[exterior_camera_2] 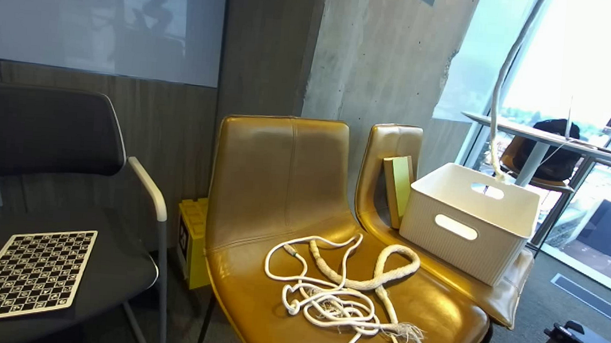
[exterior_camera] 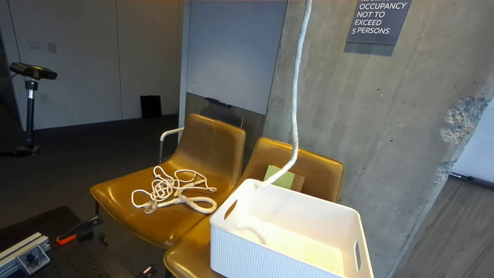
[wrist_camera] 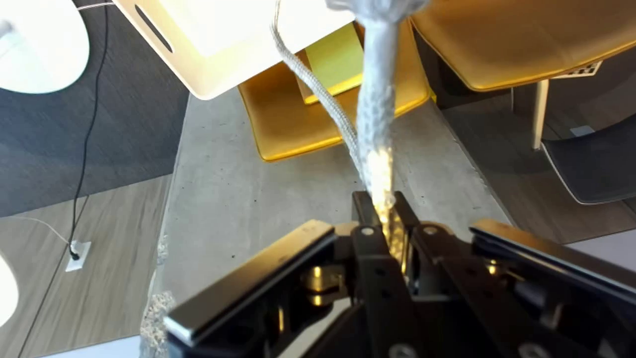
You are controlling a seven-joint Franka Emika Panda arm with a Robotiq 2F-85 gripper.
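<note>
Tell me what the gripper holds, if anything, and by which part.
The gripper holds a white rope, clamped between its jaws near one end, with the rest hanging down to the bin.

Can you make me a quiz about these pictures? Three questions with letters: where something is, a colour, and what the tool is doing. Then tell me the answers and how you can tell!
1. Where is the bin?
A) on the floor
B) on a round table
C) on a chair

2. What colour is the bin?
A) white
B) red
C) black

3. What is the tool doing?
A) standing wide open
B) gripping a rope
C) gripping the bin

Answers:
1 C: both exterior views show it on a chair.
2 A: its sides look white in both exterior views.
3 B: the wrist view shows the rope pinched in the tool's jaws.
</note>
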